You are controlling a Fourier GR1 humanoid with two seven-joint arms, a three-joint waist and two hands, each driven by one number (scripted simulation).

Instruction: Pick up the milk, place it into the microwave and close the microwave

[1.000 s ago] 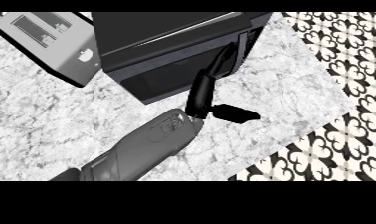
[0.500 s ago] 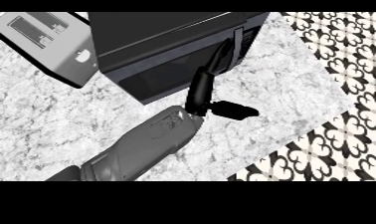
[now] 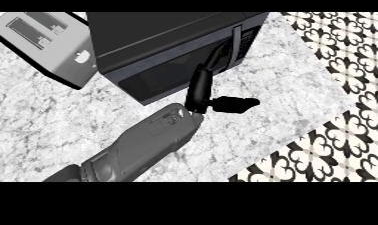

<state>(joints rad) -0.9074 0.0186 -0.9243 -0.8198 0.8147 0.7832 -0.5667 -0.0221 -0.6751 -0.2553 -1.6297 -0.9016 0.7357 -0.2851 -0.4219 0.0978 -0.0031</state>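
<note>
Far left on the marble counter sits a toaster, well out of the way. Next over is the microwave, dark, and its door looks shut or very nearly so. No milk shows anywhere, so it's presumably inside already, though that's a guess.

One grey forearm comes up from the lower left. Which arm it is can't be told for sure, most likely the left hand. Its fingers are straight and flat against the microwave's front, near the vertical handle, with the thumb sticking out sideways over the counter. It's open and holding nothing. No other hand shows.

So this looks like the door-closing bit. Best bet: keep the fingers flat, push square into the door near the handle side until it seats flush, and don't slide off sideways.
</note>
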